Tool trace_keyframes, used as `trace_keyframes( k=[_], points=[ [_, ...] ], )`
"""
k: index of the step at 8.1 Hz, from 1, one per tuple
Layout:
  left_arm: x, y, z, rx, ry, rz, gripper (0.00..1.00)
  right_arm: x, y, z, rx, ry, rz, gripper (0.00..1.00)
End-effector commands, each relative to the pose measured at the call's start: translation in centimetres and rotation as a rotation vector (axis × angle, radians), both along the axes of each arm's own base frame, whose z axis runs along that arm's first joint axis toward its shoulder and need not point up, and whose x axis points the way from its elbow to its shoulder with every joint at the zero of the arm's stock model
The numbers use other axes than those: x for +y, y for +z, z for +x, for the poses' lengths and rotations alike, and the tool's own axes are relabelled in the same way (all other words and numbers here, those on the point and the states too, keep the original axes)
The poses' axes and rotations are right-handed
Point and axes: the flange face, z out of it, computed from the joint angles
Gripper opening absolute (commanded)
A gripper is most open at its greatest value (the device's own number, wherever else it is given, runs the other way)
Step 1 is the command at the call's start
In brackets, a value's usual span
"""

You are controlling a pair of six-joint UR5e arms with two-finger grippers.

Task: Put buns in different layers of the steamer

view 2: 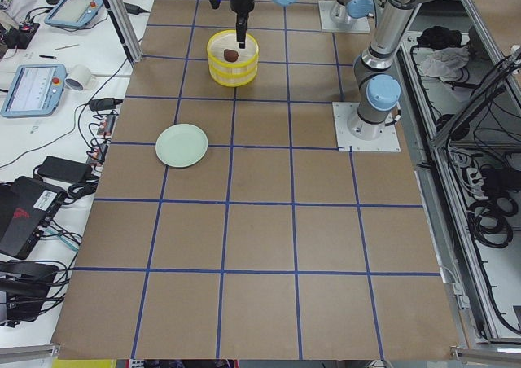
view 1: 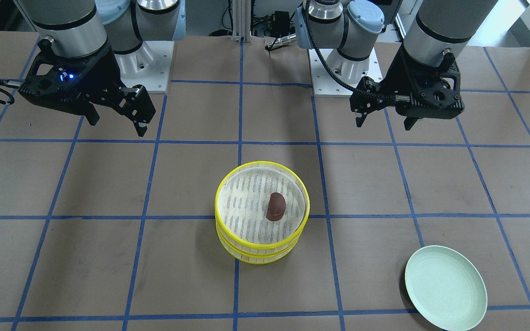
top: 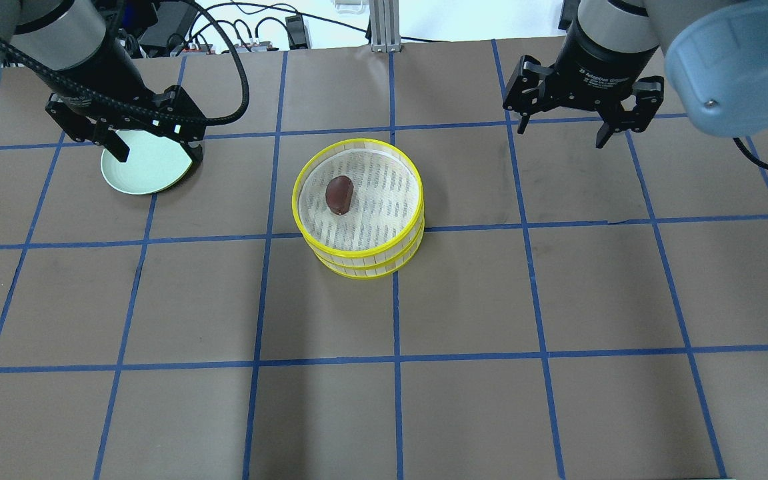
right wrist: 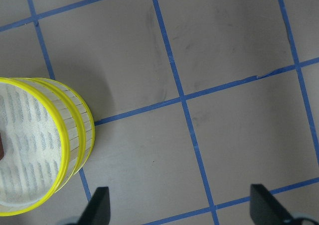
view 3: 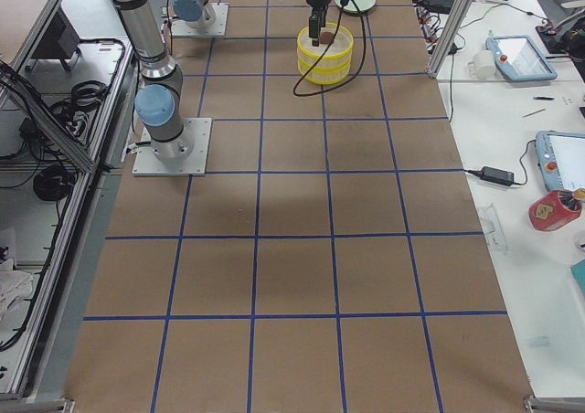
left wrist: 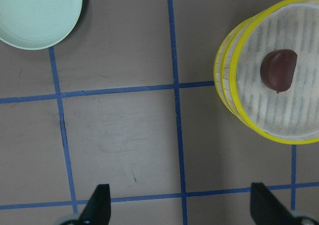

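- Overhead exterior view: the dark reddish-brown bun (top: 339, 195) lies on the white slotted liner (top: 384, 200) of the top layer (top: 357, 249). It sits off-centre toward the robot's left and touches no wall.
- The steamer (view 1: 260, 248) stands near the middle of the table (top: 557, 300), straddling a crossing of the blue tape (top: 464, 355) lines. Two yellow-rimmed layers show, stacked. The top one sits slightly askew on the lower layer (top: 365, 268), and it hides the lower layer's inside.
- The left gripper (view 1: 384, 123) hangs high above the table on the steamer's left, well apart from it. Its fingers are spread wide and hold nothing. Its wrist view looks straight down on bare brown paper between the two fingertips, with the steamer and bun at the view's right edge.
- The right gripper (top: 562, 133) hangs high on the steamer's other side, also well apart from it. Its jaws are parted and hold nothing. In its wrist view the steamer's rim shows at the left edge, clear of both fingertips.
- A pale green plate (view 1: 444, 287) rests flat on the table on the robot's left, on the operators' side, well apart from the steamer. In the overhead view the left gripper's body covers the plate's far edge.
- Brown paper covers the table, and the blue tape marks it into squares.
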Motion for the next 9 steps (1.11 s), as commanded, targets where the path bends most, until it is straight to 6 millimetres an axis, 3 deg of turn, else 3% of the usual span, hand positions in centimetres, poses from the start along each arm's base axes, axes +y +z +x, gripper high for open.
trace_keyframes(
  k=[1,9],
  points=[
    [0.08,0.01,-0.04,0.011,-0.001,0.000,1.00,0.21,0.35,0.00,0.001,0.008,-0.011,1.00],
    [0.17,-0.38,0.07,0.000,0.001,0.010,1.00,0.37,0.23,-0.01,0.002,0.008,0.000,1.00]
  ],
)
